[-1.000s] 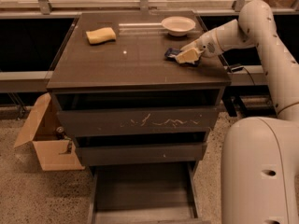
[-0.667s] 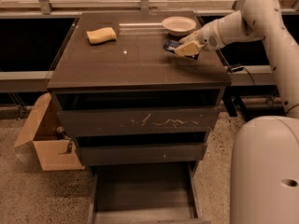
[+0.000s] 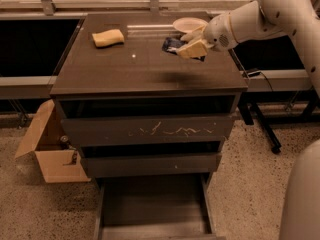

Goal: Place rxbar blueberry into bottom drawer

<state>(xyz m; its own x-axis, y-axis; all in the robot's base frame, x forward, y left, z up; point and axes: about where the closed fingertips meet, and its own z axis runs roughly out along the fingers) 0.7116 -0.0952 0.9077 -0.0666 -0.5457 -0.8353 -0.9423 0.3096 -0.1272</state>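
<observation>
My gripper (image 3: 189, 48) is above the right rear part of the cabinet top (image 3: 125, 71), reaching in from the right. It is shut on the rxbar blueberry (image 3: 172, 43), a dark blue flat bar that sticks out to the left of the pale fingers (image 3: 194, 48). The bar is held a little above the top, with its shadow on the surface below. The bottom drawer (image 3: 150, 204) is pulled open at the foot of the cabinet, and its plain floor shows bare.
A yellow sponge (image 3: 108, 37) lies at the back left of the top. A white bowl (image 3: 189, 23) sits at the back right, just behind the gripper. The scratched drawer front (image 3: 150, 130) and middle drawer (image 3: 150, 163) are shut. An open cardboard box (image 3: 47, 151) stands left of the cabinet.
My gripper has lifted off the top and moved left and a little to the front, carrying the blue bar with it. The sponge and bowl have not moved.
</observation>
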